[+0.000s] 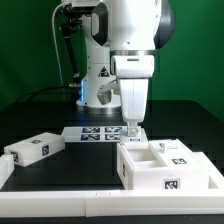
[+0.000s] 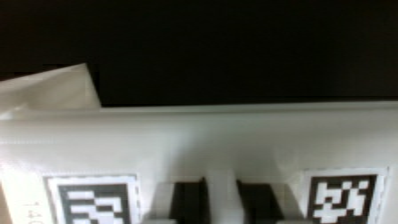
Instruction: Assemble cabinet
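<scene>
Hanging straight down from the white robot arm (image 1: 125, 40), the two-finger claw (image 1: 133, 129) has its tips right at the rear edge of the white plastic open-box cabinet (image 1: 165, 172). The cabinet sits on the black table (image 1: 60, 172), just below the claw and toward the exterior view's right of it. The claw is nearly shut: the fingertips are small in the exterior view but show close together in the wrist view. Whether they are pinching that rear wall cannot be told through the blur. The cabinet's open top shows a hollow nearest the claw, and square black-and-white tags (image 1: 172, 184) mark its front and top. A small white plastic drawer block (image 1: 30, 150), also tagged, lies well apart from the claw toward the exterior view's left. The thin flat white marker board (image 1: 93, 133) lies just beside the claw on that same side. The badly blurred wrist view shows a broad white cabinet surface (image 2: 214, 140) close under the claw, carrying two tags.
</scene>
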You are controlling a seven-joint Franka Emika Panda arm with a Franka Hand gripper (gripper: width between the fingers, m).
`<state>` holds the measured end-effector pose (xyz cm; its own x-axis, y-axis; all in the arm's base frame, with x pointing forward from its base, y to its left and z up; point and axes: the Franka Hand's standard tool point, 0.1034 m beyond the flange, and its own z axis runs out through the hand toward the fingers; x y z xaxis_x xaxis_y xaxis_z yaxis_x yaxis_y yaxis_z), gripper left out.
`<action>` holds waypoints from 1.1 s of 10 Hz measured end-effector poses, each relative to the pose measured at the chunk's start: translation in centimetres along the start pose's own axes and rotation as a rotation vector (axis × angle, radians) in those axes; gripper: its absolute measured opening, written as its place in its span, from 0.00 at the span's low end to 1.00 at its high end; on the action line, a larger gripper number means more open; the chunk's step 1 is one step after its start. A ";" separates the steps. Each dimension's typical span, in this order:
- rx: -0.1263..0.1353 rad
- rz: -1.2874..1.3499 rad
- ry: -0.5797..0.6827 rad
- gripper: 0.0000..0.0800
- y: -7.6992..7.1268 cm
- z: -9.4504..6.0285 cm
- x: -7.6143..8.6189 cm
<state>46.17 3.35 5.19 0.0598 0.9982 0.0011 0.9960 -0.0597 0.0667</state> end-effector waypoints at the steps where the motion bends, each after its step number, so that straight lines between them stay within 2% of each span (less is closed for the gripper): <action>1: 0.003 -0.019 -0.002 0.09 0.3 0.0 -0.3; 8: 0.005 -0.081 -0.004 0.09 0.8 0.1 -1.1; 9: 0.013 -0.093 -0.010 0.09 1.5 0.0 -1.4; 11: 0.002 -0.111 -0.010 0.09 3.2 -0.1 -1.5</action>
<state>49.24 1.64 5.46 -0.0503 0.9986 -0.0165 0.9967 0.0512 0.0635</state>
